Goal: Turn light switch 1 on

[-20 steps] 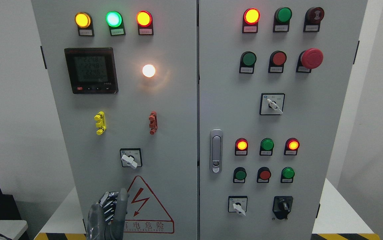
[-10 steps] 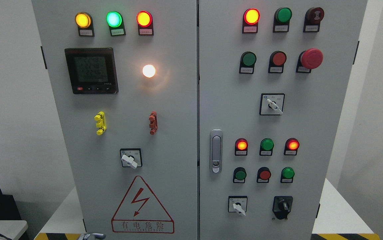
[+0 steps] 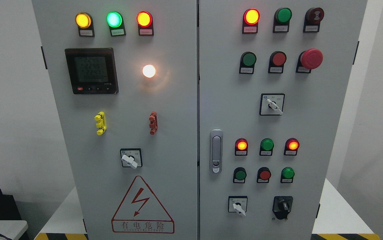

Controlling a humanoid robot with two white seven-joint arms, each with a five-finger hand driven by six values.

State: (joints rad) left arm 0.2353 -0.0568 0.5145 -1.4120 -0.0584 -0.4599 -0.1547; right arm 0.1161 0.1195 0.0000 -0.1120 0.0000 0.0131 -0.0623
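Observation:
A grey electrical cabinet [image 3: 178, 110] fills the view. On its left door a rotary switch [image 3: 130, 158] with a white handle sits low in the middle, the handle pointing down and to the right. Above it a white lamp [image 3: 148, 71] glows. Neither of my hands shows in the view.
The left door also has three lit lamps [image 3: 114, 19] on top, a meter [image 3: 91, 70], a yellow clip [image 3: 100, 122], a red clip [image 3: 152, 122] and a warning triangle [image 3: 142, 206]. The right door has buttons, lamps, a red stop button [image 3: 311, 58], a latch [image 3: 216, 151] and further rotary switches [image 3: 271, 104].
My left hand, raised near the warning triangle one second ago, has dropped out of view at the bottom edge. The switch handle and the lamps look unchanged.

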